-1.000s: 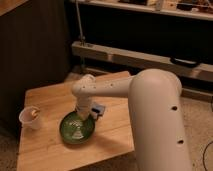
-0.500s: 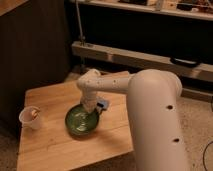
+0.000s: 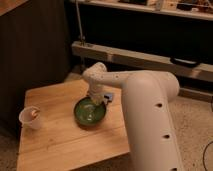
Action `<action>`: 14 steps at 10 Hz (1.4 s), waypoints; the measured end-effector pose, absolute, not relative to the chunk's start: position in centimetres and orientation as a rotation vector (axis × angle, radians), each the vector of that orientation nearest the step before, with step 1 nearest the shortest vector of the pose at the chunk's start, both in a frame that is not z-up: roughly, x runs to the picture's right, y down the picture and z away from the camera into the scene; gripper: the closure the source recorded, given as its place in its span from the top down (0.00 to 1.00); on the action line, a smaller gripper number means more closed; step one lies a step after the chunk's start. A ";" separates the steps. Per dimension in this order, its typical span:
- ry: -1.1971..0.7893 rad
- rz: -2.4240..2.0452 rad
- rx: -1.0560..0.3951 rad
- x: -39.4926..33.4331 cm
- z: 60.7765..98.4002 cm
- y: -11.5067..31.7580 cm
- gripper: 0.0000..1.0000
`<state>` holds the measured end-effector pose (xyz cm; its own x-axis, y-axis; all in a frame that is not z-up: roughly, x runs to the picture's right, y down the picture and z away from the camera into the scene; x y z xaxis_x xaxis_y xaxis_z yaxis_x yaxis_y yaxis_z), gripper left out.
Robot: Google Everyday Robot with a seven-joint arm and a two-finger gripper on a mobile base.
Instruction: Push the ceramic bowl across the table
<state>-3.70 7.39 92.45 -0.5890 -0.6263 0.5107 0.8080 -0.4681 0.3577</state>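
The ceramic bowl (image 3: 90,112) is wide, shallow and glossy green with pale streaks inside. It sits on the light wooden table (image 3: 60,145), right of the middle and nearly a bowl's width from the right edge. My white arm reaches over the table from the right. My gripper (image 3: 98,100) hangs down at the bowl's far right rim, touching or inside it. The arm's wrist hides part of the rim.
A small translucent white cup (image 3: 31,118) stands near the table's left edge. A dark wall panel (image 3: 30,45) stands behind the table at the left. A long low shelf rail (image 3: 150,60) runs behind. Speckled floor (image 3: 197,125) lies to the right.
The bowl has slid away from the front of the table, toward the far right. My gripper has moved with it, staying at its rim. The cup has not moved.
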 end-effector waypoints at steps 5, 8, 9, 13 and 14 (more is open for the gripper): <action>-0.643 -1.988 -0.473 1.4 94.6 4.2 0.00; -0.621 -1.927 -0.502 4.6 94.6 3.3 0.00; -0.617 -1.901 -0.527 6.4 94.8 3.7 0.00; -0.607 -1.813 -0.594 11.7 94.7 5.9 0.00; -0.601 -1.794 -0.604 12.7 94.6 6.2 0.00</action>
<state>12.72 6.21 94.55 -0.2739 -0.6974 0.6622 0.9556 -0.2749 0.1058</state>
